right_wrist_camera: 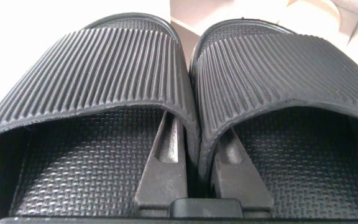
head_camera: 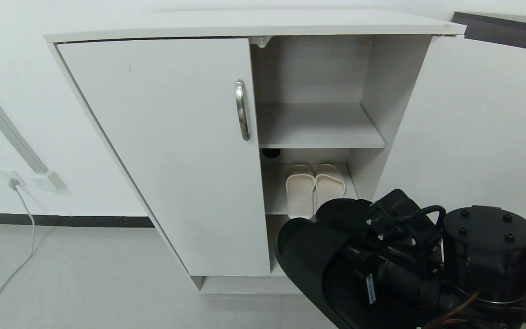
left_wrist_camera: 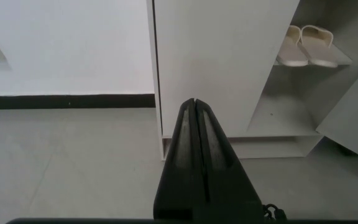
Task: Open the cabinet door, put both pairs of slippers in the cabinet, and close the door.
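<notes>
Straight ahead stands a tall white laminate cabinet [head_camera: 254, 25] on a pale tiled floor [head_camera: 85, 274]. Its flat white left door [head_camera: 162, 151] is closed, while the white right door [head_camera: 477, 128] is swung wide open, baring the right half of the inside. There a bare white upper shelf [head_camera: 318, 125] sits above a lower shelf [head_camera: 274, 192].

Outside the cabinet, in front of the open half, a pair of black ribbed rubber slippers [head_camera: 318, 260] is held side by side by the right gripper [right_wrist_camera: 194, 134]. Its two black fingers [right_wrist_camera: 166, 155] reach under the straps, one into each slipper, and its jaws are clamped on the two inner walls pressed together between them.

A pair of cream-white smooth slippers [head_camera: 315, 187] lies side by side on the lower shelf, near its front edge and toward its right side.

The left gripper [left_wrist_camera: 194, 109] is low over the floor, off the cabinet's left front corner; its dark jaws are pressed flat together with nothing between them.

On the closed door's right edge is a curved brushed-metal handle [head_camera: 242, 109]. A white wall socket [head_camera: 12, 178] with a grey cable plugged in sits on the wall well left of the cabinet.
</notes>
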